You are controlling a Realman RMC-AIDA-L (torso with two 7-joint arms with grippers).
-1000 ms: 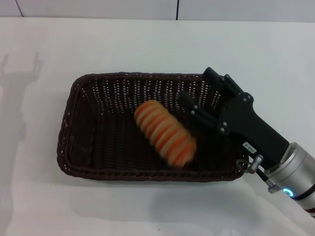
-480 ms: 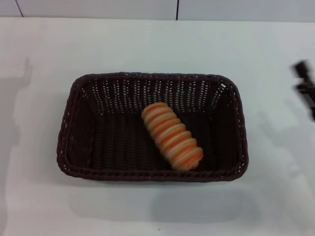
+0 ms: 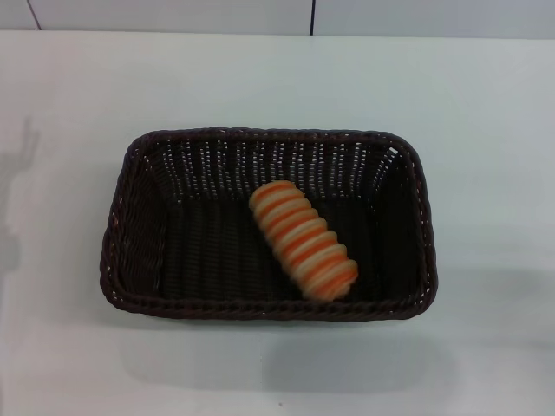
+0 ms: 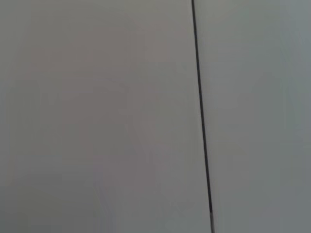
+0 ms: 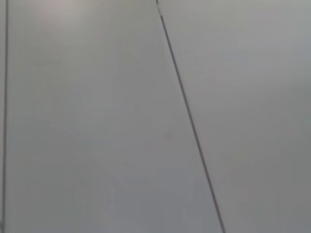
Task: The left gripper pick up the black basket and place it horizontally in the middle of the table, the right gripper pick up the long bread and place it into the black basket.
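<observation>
Seeing neither the left hand nor the right hand in any view; unable to tell how far either is opening or whether it is holding anything. Wrist views showing only a pale surface [image 4: 97, 116] crossed by a dark seam, so no help there.

Finding the basket [image 3: 260, 309] sitting flat on the table [image 3: 486, 113], long sides running across between the left hand's side and the right hand's side, roughly central. Finding the bread [image 3: 303, 240] lying diagonally on the basket floor, slightly toward the right hand's side, one end pointing away and the other resting near the near wall. Judging both placements as done.

Judging the bread as light and probably soft, rounded enough to be rolling if nudged; ridges likely giving fingers something to bite on. Best gripping across the short width at the middle, gently, approaching from above to be clearing the basket walls.

Judging the basket as light but stiff, wicker rough rather than slippery. Best pinching the braided rim on a short side, one finger inside and one outside, minding the sloping wall and tilting under its own length.
</observation>
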